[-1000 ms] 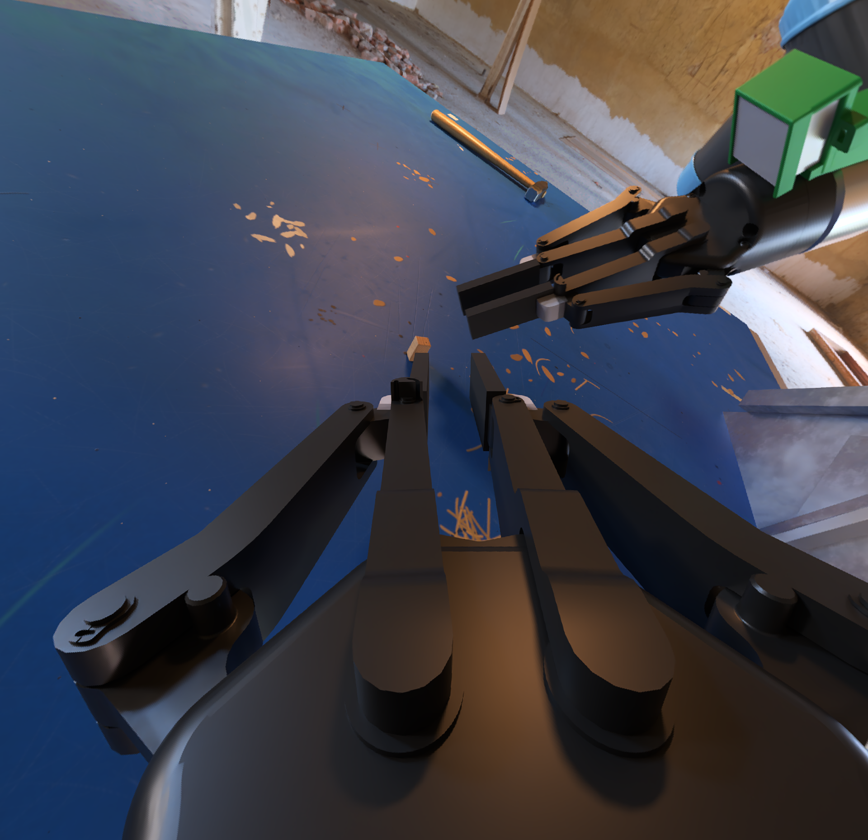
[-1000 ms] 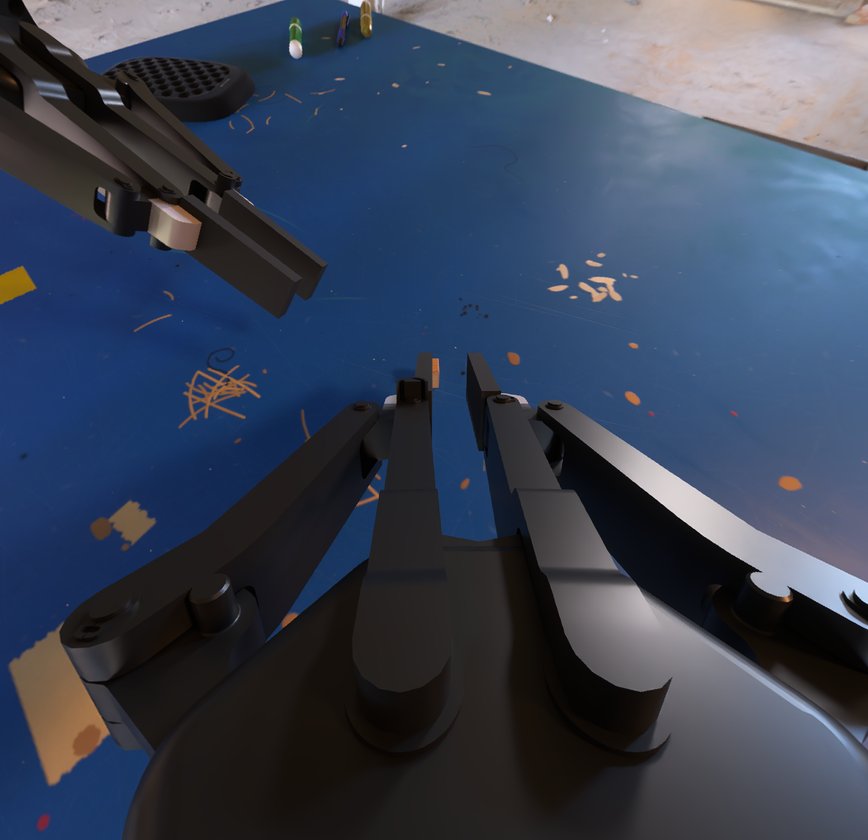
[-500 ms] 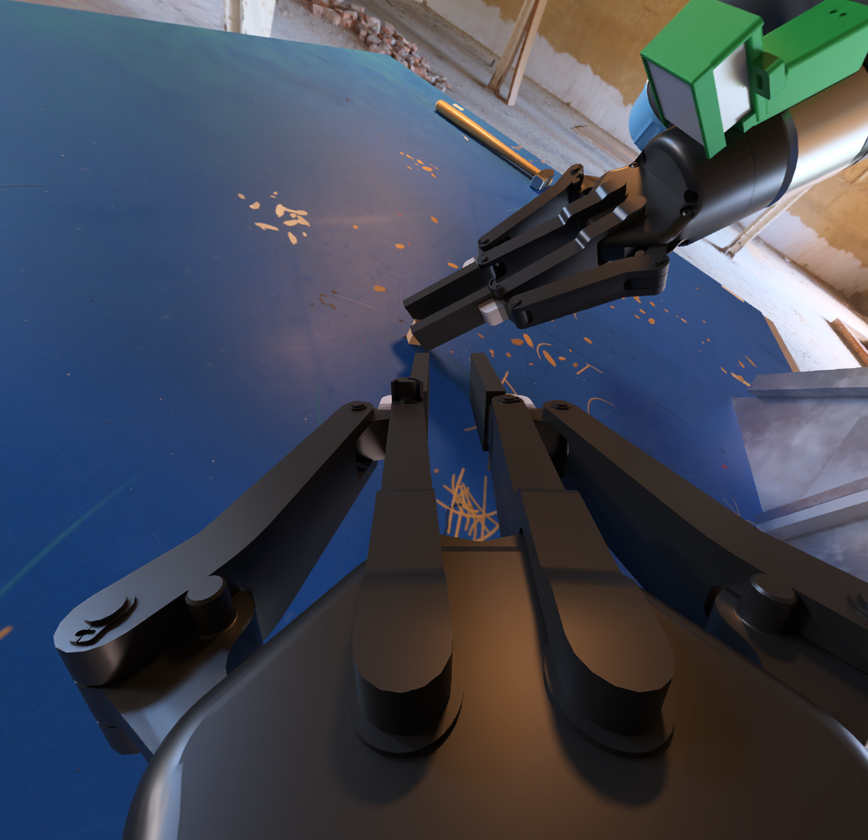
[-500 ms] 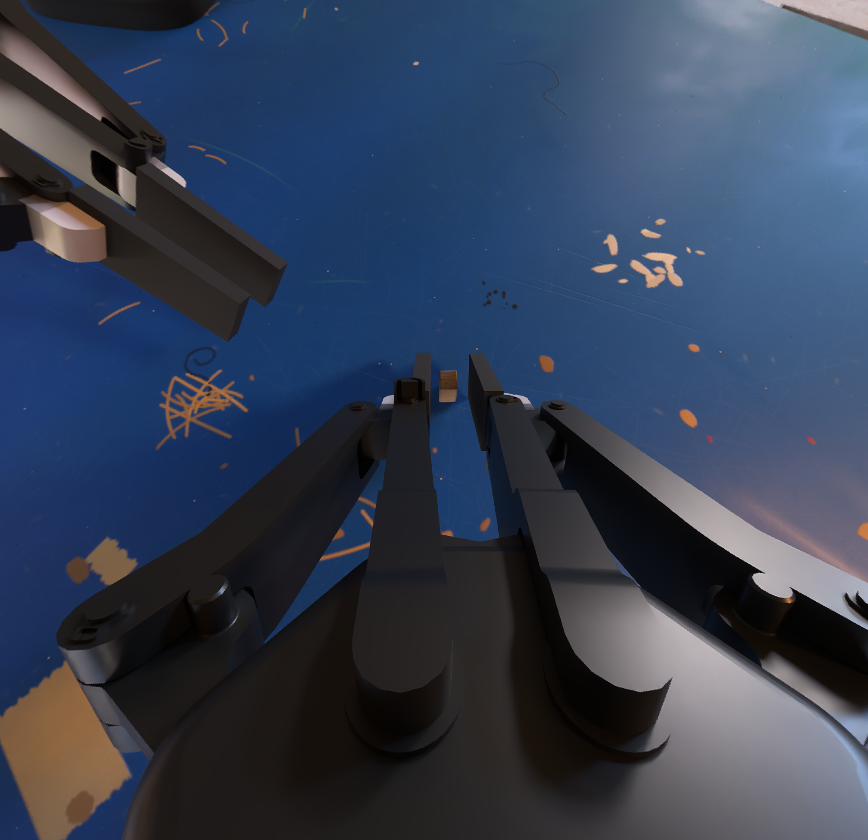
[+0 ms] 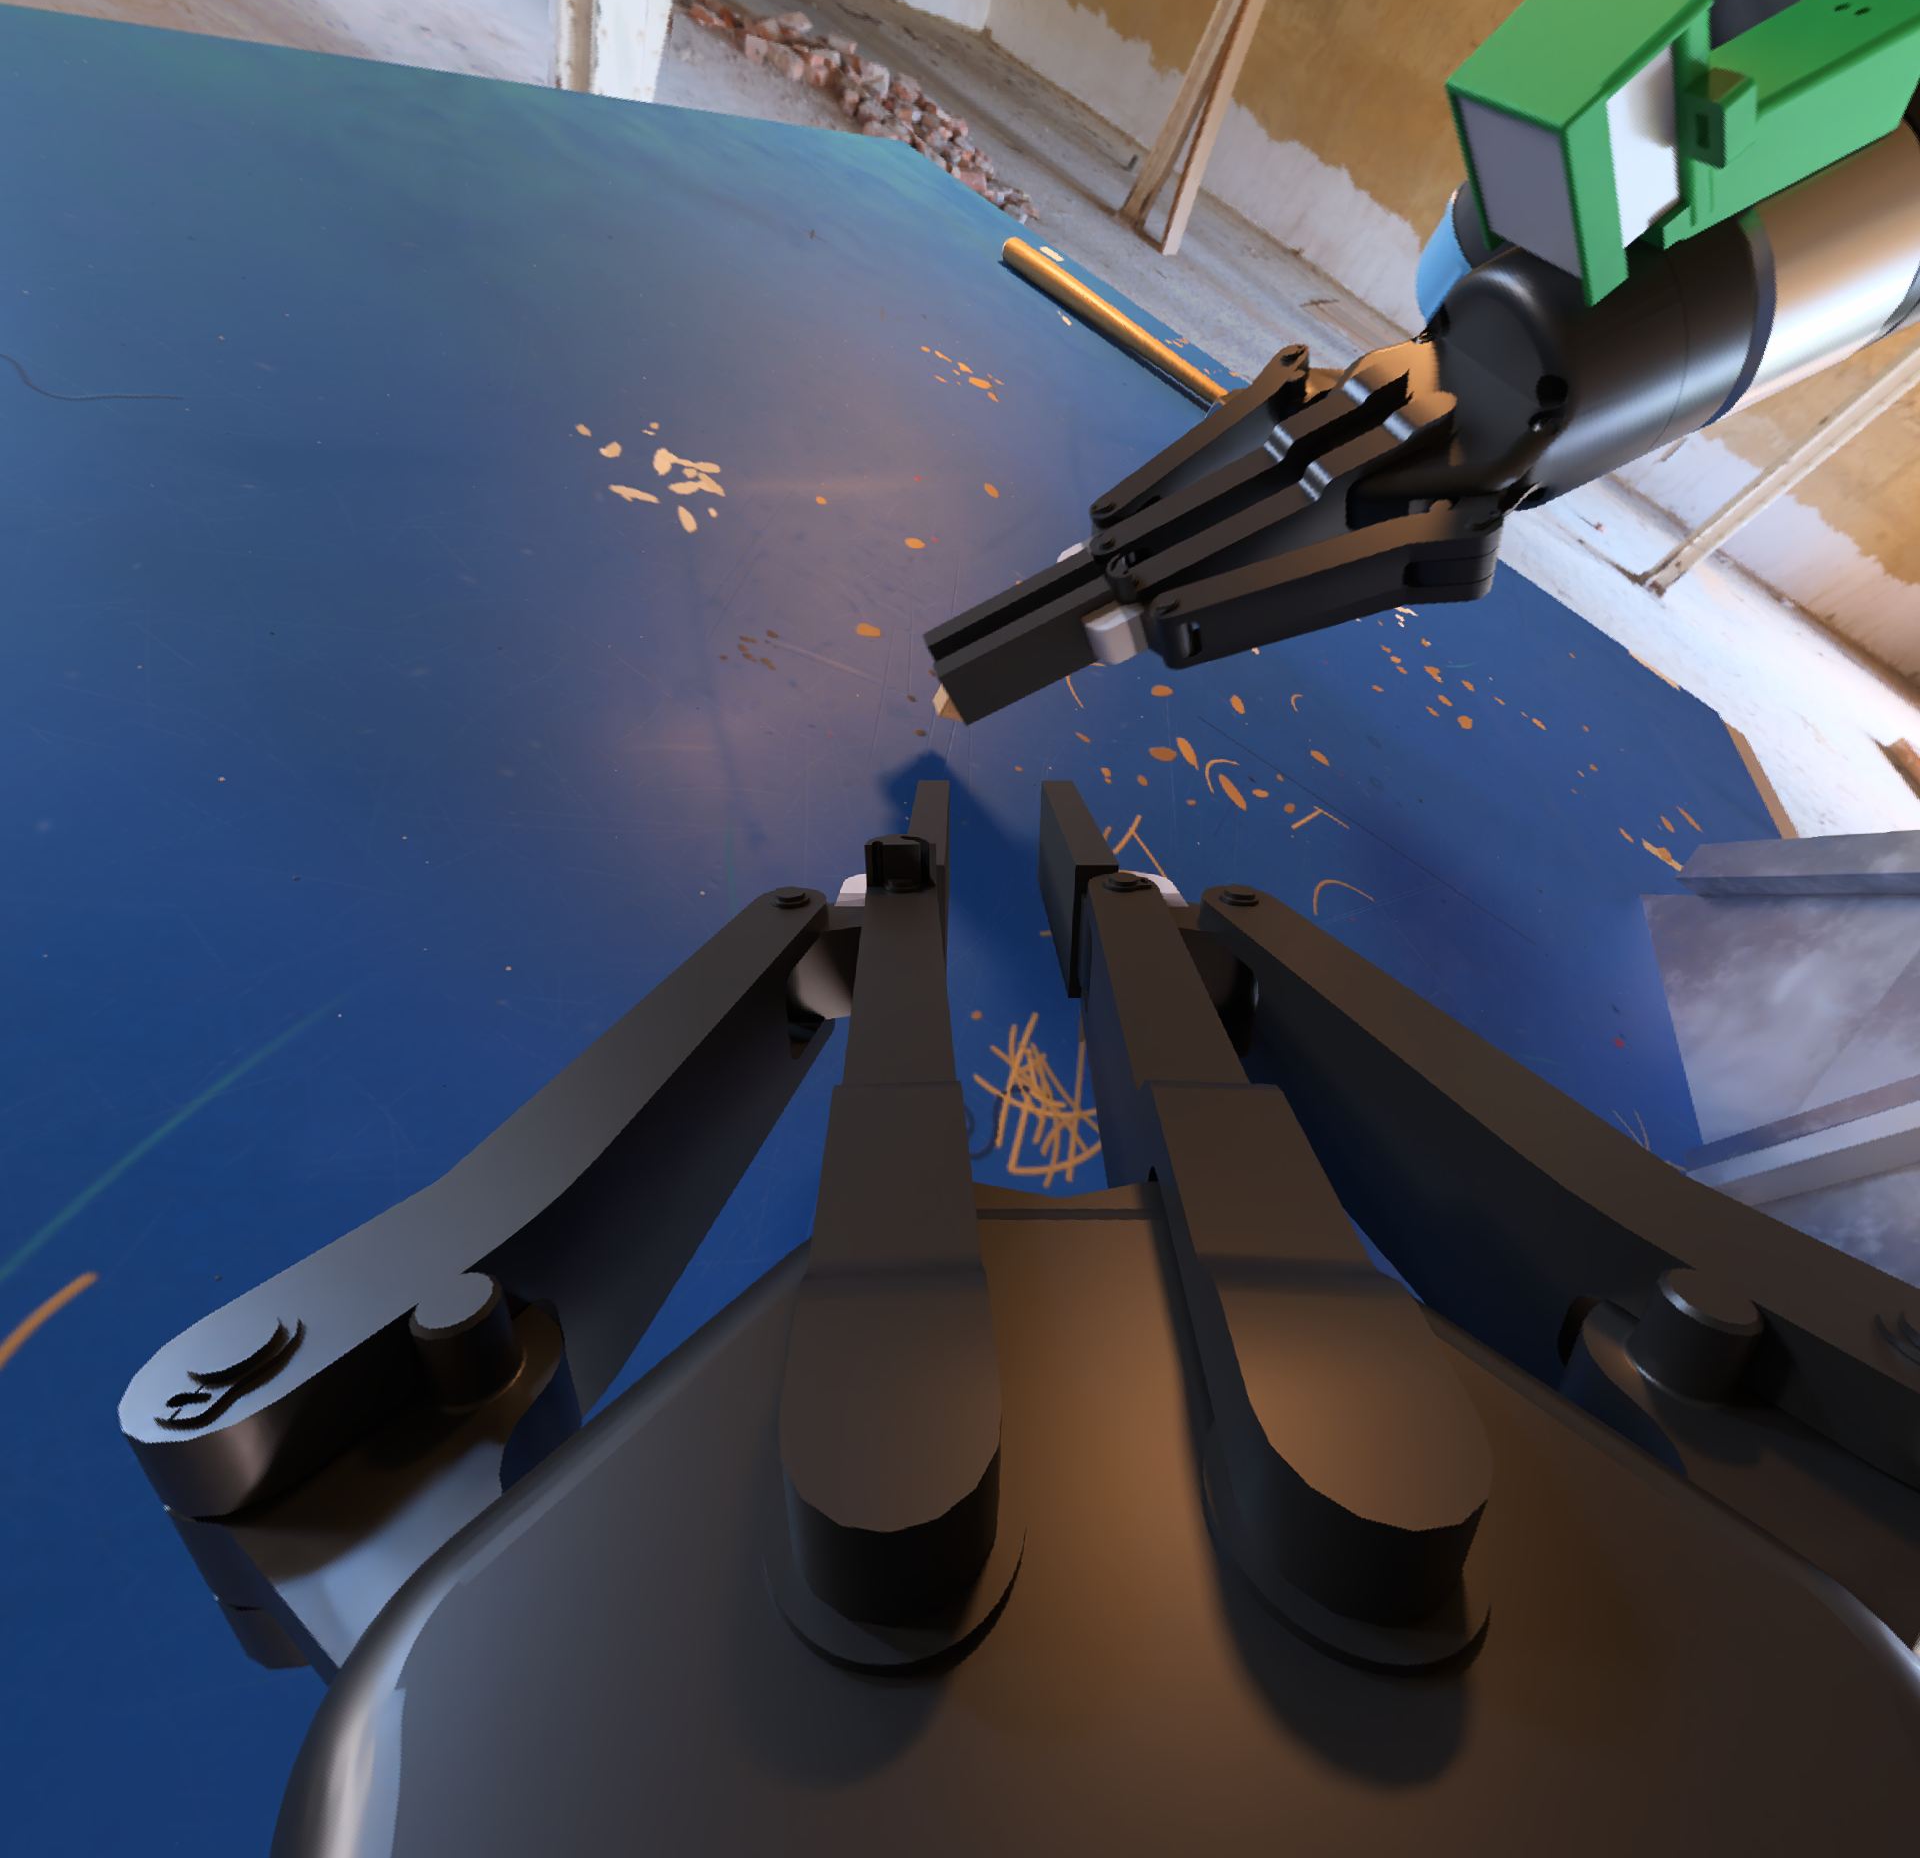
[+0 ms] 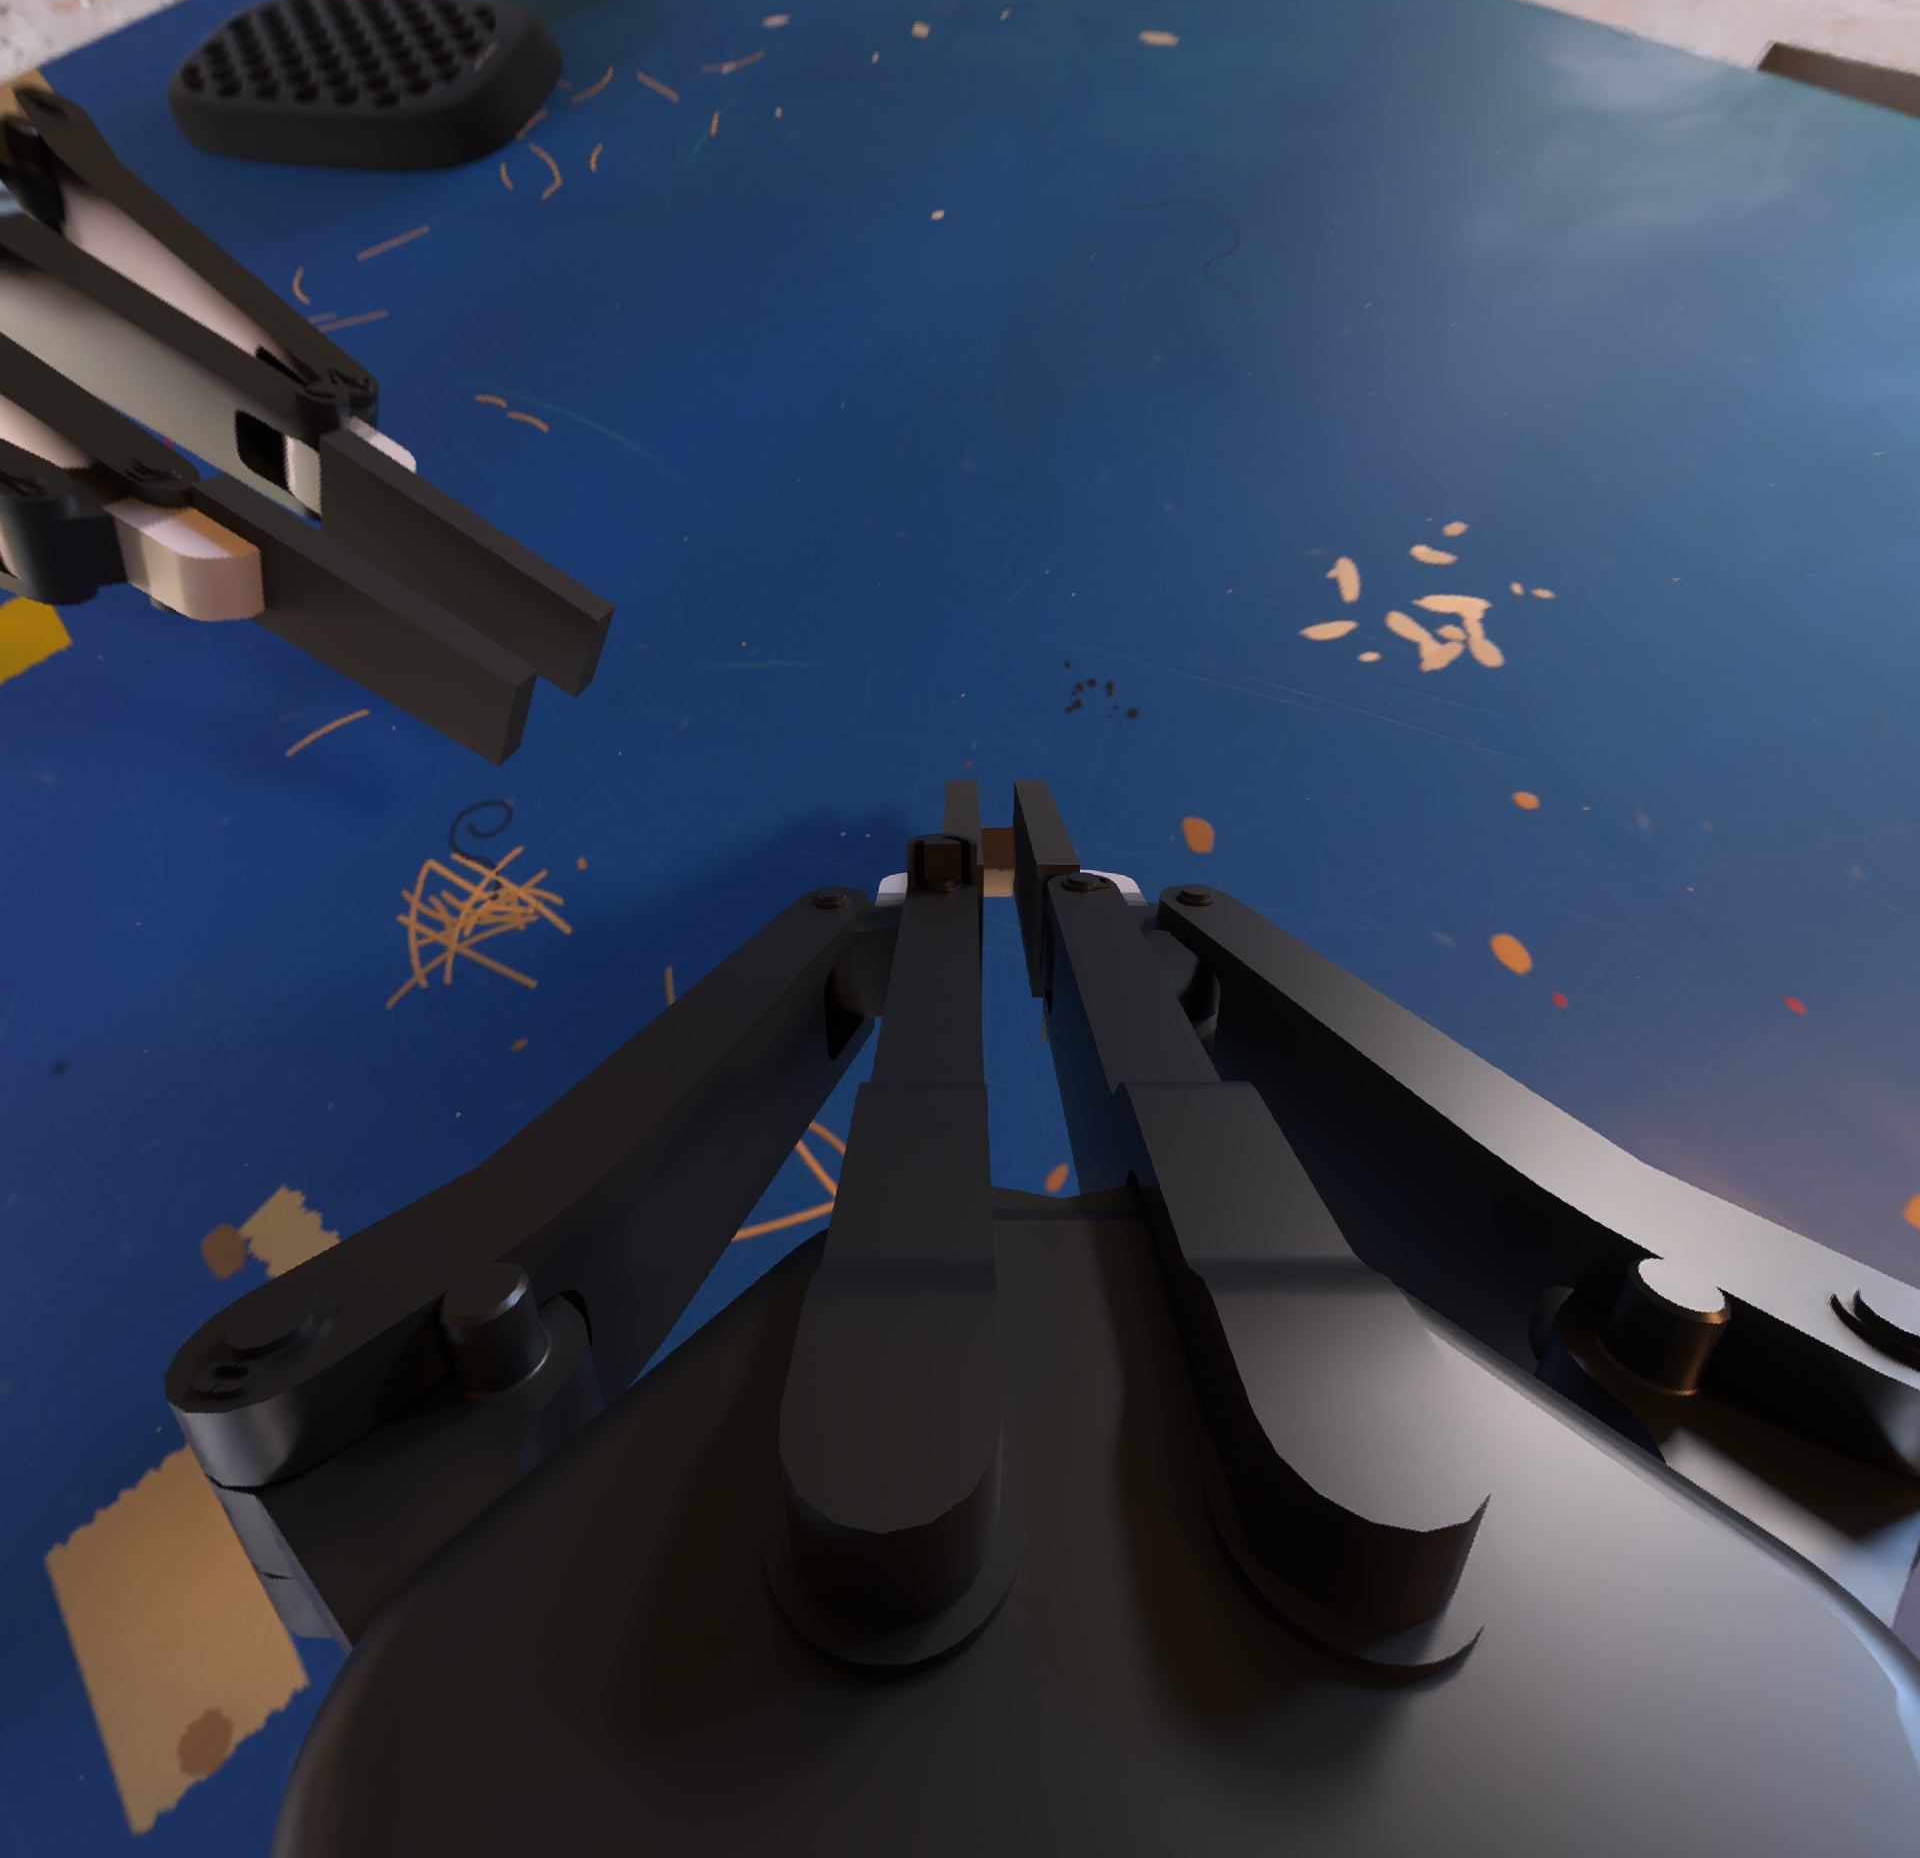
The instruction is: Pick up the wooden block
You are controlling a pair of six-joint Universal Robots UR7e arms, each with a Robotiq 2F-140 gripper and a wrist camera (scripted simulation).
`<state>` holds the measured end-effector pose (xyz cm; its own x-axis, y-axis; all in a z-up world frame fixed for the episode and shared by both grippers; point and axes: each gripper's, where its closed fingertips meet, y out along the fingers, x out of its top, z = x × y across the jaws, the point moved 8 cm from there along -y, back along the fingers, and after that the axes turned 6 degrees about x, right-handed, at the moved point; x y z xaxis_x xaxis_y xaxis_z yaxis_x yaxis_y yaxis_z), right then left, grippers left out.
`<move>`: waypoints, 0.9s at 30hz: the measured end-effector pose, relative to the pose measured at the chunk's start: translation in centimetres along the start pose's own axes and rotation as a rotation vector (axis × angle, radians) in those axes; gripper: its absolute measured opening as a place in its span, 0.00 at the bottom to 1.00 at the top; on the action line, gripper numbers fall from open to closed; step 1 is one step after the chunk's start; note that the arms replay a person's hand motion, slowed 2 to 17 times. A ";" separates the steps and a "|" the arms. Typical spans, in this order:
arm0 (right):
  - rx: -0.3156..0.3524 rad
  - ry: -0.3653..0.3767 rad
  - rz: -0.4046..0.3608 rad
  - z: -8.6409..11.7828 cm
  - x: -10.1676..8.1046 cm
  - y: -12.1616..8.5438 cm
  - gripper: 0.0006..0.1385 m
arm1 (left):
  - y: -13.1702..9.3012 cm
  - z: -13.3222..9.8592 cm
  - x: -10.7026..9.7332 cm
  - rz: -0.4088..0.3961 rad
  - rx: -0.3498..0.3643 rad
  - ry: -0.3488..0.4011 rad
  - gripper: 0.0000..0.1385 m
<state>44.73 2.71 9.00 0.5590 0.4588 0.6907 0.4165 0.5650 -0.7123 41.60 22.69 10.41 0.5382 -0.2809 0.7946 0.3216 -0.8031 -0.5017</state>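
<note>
Just one wooden block (image 6: pixel 997 859), two grippers

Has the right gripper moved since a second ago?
Yes. The right gripper has come down toward the blue table, and its fingers now close on the wooden block, nearer the black speck cluster.

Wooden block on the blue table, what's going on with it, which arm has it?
The right gripper has its two fingers closed around the small wooden block, low over the blue table. Whether the block is off the surface yet cannot be told. The left gripper hangs nearby, slightly parted and holding nothing. A black perforated pad lies at the far side, untouched.
</note>
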 end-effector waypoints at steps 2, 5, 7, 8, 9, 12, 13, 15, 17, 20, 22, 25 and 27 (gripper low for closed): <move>-0.010 0.011 -0.030 -0.3 0.1 -0.9 0.07 | 0.0 0.0 0.0 -0.001 0.003 0.000 0.17; -0.051 0.026 -0.069 -0.9 -0.2 -2.7 0.07 | 0.0 0.0 0.0 0.000 0.006 0.002 0.17; -0.099 0.043 -0.083 -1.6 -0.7 -4.0 0.07 | 0.1 0.1 0.0 0.002 0.007 0.003 0.17; -0.124 0.054 -0.088 -1.9 -1.1 -4.7 0.07 | 0.1 0.1 0.0 0.003 0.007 0.004 0.17; -0.150 0.067 -0.092 -2.3 -1.5 -5.4 0.07 | 0.2 0.1 0.0 0.005 0.007 0.005 0.17; -0.216 0.112 -0.097 -3.3 -2.8 -7.4 0.07 | 0.4 0.1 0.0 0.010 0.006 0.009 0.17; -0.231 0.126 -0.094 -3.6 -3.3 -7.9 0.07 | 0.5 0.1 0.1 0.012 0.005 0.010 0.17; -0.248 0.144 -0.076 -3.9 -4.3 -8.6 0.07 | 0.6 0.1 0.1 0.014 0.002 0.014 0.17; -0.260 0.142 -0.040 -4.1 -5.2 -9.0 0.07 | 0.8 0.1 0.2 0.016 -0.003 0.015 0.17; -0.300 0.108 0.032 -4.3 -6.3 -9.0 0.07 | 1.1 0.1 0.3 0.020 -0.017 0.014 0.17; -0.325 0.079 0.074 -4.3 -6.7 -9.0 0.07 | 1.4 0.1 0.4 0.023 -0.028 0.013 0.17; -0.324 0.062 0.090 -4.0 -6.8 -8.7 0.07 | 1.7 0.0 0.6 0.029 -0.043 0.016 0.17; -0.285 0.081 0.071 -3.5 -6.7 -8.5 0.07 | 2.0 -0.1 0.7 0.035 -0.049 0.022 0.17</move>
<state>39.99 -7.61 9.98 0.6447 0.4278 0.6335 0.5519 0.3130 -0.7730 42.55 20.85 10.00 0.5312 -0.3200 0.7845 0.2639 -0.8174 -0.5121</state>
